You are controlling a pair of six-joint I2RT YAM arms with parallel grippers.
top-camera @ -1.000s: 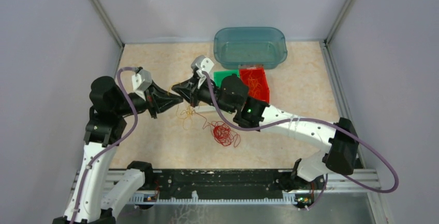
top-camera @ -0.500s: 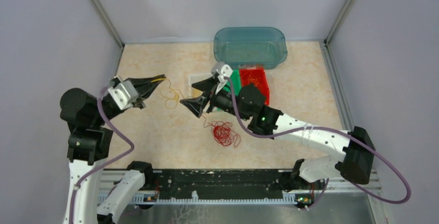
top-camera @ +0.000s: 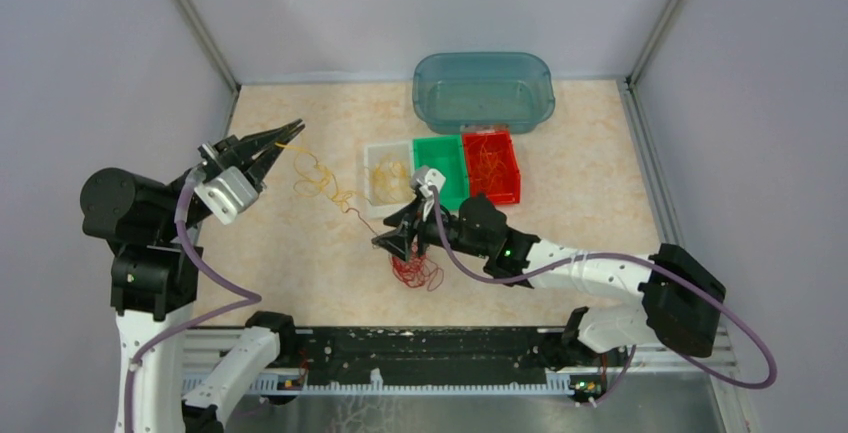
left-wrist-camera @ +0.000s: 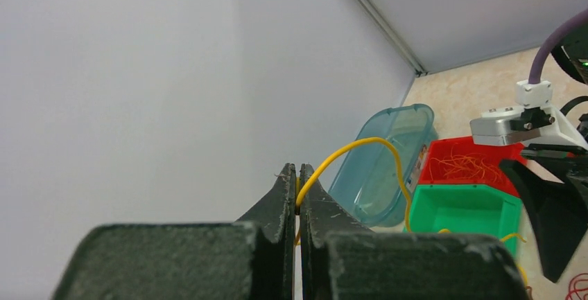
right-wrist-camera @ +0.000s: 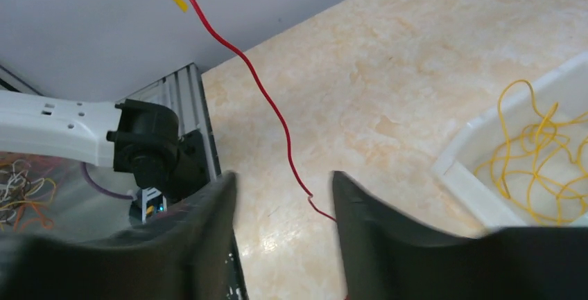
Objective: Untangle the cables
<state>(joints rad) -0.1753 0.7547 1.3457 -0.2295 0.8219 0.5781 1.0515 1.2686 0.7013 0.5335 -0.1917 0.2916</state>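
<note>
My left gripper [top-camera: 296, 129] is raised at the left and shut on a yellow cable [left-wrist-camera: 360, 143], pinched between its tips [left-wrist-camera: 298, 175]. The yellow cable [top-camera: 318, 178] hangs in loops toward the table's middle. There it joins a red wire [right-wrist-camera: 277, 116] that leads down to the red clump of cables [top-camera: 415, 271]. My right gripper [top-camera: 392, 242] hovers well above that clump. It is open [right-wrist-camera: 283, 183], and the red wire passes between its fingers untouched.
A white bin [top-camera: 369, 178] holds yellow wires [right-wrist-camera: 534, 154], beside a green bin [top-camera: 440, 158] and a red bin [top-camera: 515, 178] with orange wires. A teal tub [top-camera: 484, 93] stands at the back. Grey walls close in on three sides.
My grippers have drawn apart from the middle. The left has pulled the yellow cable up and to the left. The right has opened, let go and come down toward the red clump.
</note>
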